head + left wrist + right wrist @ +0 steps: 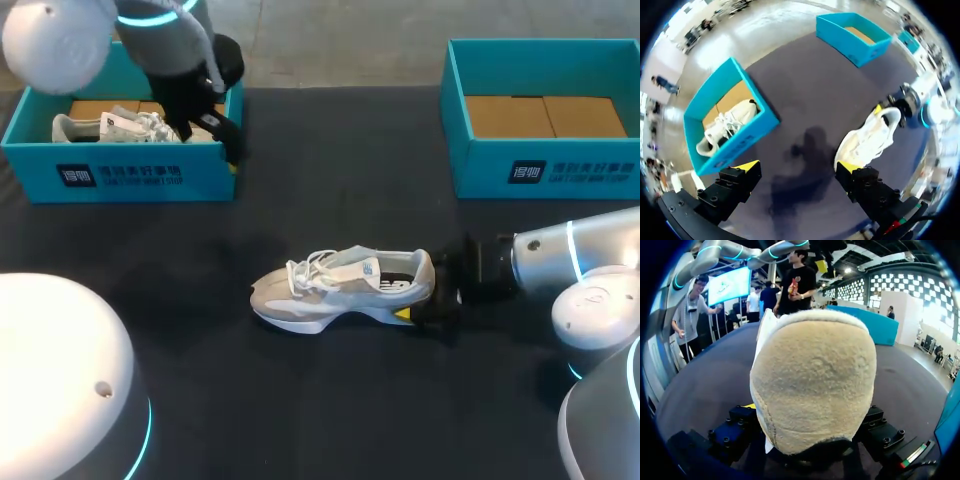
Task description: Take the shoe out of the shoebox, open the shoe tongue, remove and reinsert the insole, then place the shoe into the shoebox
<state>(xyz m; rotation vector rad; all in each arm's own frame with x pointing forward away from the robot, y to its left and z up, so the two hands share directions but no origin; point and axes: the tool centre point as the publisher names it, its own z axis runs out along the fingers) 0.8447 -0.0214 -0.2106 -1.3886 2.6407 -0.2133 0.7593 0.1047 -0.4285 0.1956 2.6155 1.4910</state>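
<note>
Right claw (428,298) closed on the heel of the shoe (340,290), one finger on either side. Shoe stands sole-down mid-tabletop (330,400), toe toward my left, outside both boxes. Judged light: upper and tongue soft, sole stiffer, fuzzy heel not slippery. Heel looks the firm hold; tongue wants a gentle pinch near the laces. Left claw (796,167) wide open, empty, beside the left shoebox (30,150), which holds a second shoe (110,127). Right shoebox (455,120) well apart. Each box front bears a dark label (118,176) with white print; shoe's side mark too small to tell.
</note>
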